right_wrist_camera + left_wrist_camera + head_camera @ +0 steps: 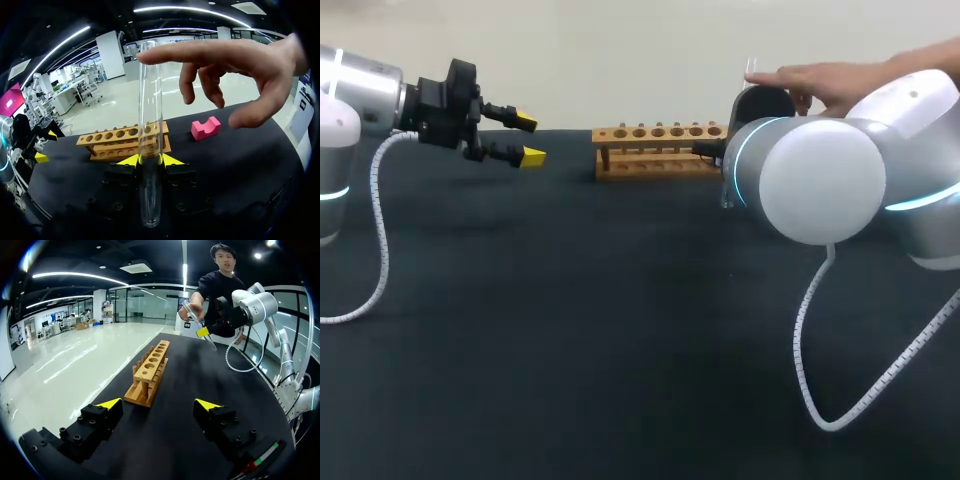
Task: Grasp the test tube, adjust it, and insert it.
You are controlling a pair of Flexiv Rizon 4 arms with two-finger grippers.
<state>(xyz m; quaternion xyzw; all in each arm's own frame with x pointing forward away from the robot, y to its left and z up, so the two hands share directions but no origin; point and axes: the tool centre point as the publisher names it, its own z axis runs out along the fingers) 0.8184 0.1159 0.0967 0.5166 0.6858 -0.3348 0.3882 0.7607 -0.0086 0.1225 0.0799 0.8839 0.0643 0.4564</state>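
At left, the left gripper [529,139] hovers, fingers spread apart. A wooden rack [658,150] stands in the middle. Right of it, the right gripper [150,160] clamps the test tube [150,125] nearly upright, rim up, a person's hand [235,65] touching the rim. A pink block [205,128] lies beyond.

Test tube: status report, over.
Right pincer shut on test tube, upright, not yet in rack. Left pincer open, empty. Person's hand at tube's top.

Upright test tube [150,125] between the right gripper [150,160] fingers, a person's hand [235,65] at its top; rack [122,142] ahead, notched block [205,128] beside it.
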